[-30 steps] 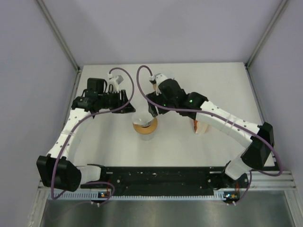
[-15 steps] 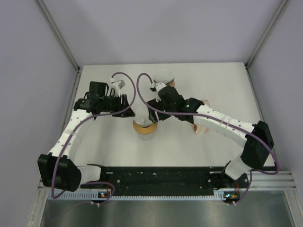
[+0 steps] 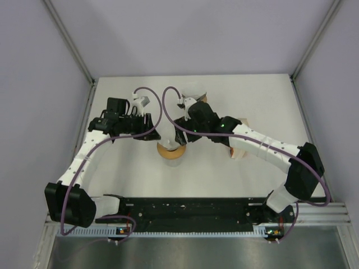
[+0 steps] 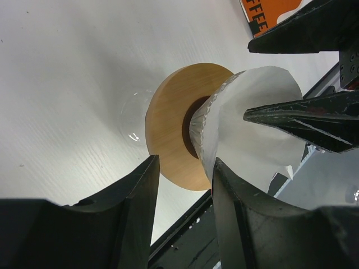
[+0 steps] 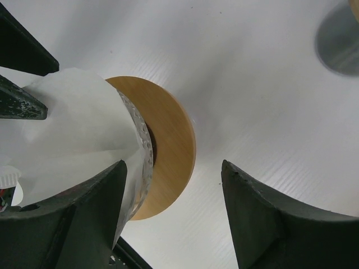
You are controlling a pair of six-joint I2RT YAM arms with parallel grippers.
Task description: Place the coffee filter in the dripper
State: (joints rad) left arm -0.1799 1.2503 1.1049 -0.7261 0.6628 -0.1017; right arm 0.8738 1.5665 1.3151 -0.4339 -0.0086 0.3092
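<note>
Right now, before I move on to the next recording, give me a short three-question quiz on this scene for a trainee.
1. True or false: the paper filter sits in the dripper.
2. The dripper's collar is: A wooden, B black metal, C red plastic.
3. Fill in: the package at the top right of the left wrist view is ____ in colour.
Key: 1 true; 2 A; 3 orange.
</note>
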